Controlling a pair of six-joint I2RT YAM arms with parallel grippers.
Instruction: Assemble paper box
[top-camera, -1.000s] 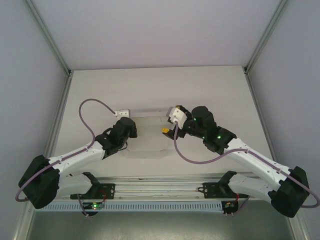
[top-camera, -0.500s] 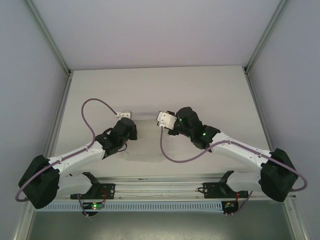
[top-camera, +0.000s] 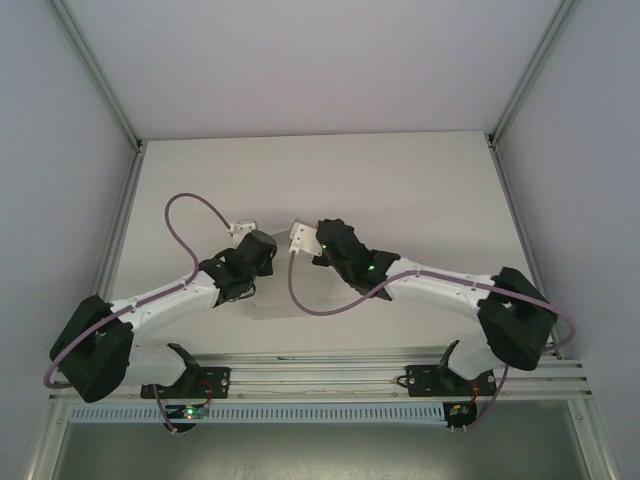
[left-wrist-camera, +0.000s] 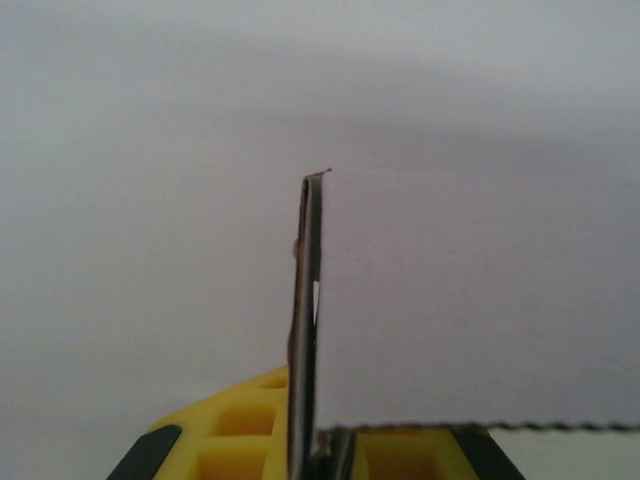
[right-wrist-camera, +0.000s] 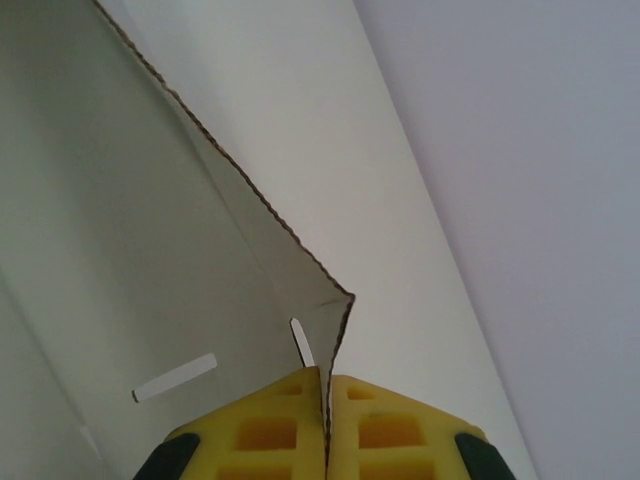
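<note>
I see my left claw (left-wrist-camera: 312, 452) and right claw (right-wrist-camera: 326, 418) each pinching a thin, serrated-edged flap of the smooth white paper box (right-wrist-camera: 190, 230).

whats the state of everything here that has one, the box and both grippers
paper box: not yet a box, an open card sheet with a panel folded up, pinched by both grippers
left gripper: shut on a thin edge of the paper box
right gripper: shut on a folded corner of the paper box
</note>
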